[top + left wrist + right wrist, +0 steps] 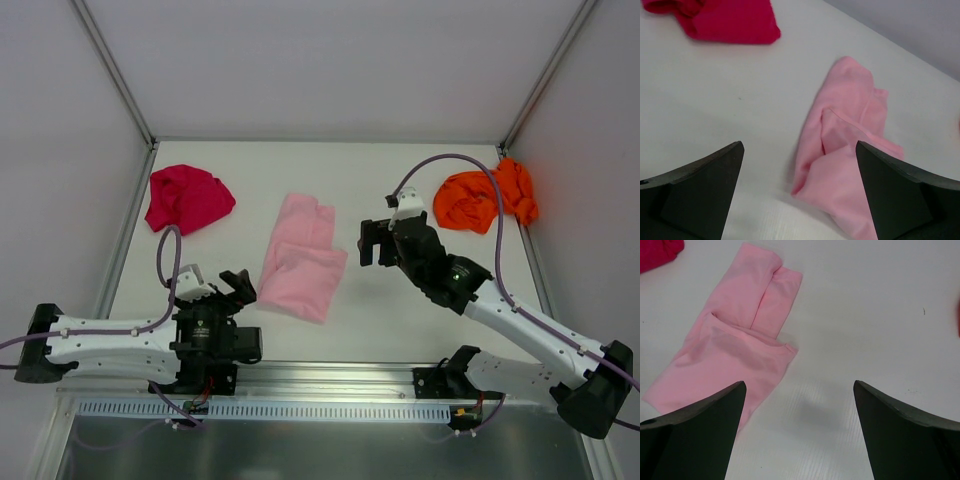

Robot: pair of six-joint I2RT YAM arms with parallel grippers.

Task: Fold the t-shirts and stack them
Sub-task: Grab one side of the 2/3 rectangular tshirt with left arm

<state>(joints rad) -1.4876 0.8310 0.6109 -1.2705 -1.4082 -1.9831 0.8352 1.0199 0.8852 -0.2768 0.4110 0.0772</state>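
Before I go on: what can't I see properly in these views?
Orange shirt: top view, a cable crosses it; right wrist view, just a sliver at the edge.
Magenta shirt: left wrist view, cut off by the top edge.
Pink shirt: right wrist view, near corner behind a finger.

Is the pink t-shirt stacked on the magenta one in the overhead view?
No, the pink t-shirt lies by itself, apart from the magenta t-shirt at the far left.

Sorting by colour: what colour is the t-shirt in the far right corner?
Bright orange t-shirt, top external view.
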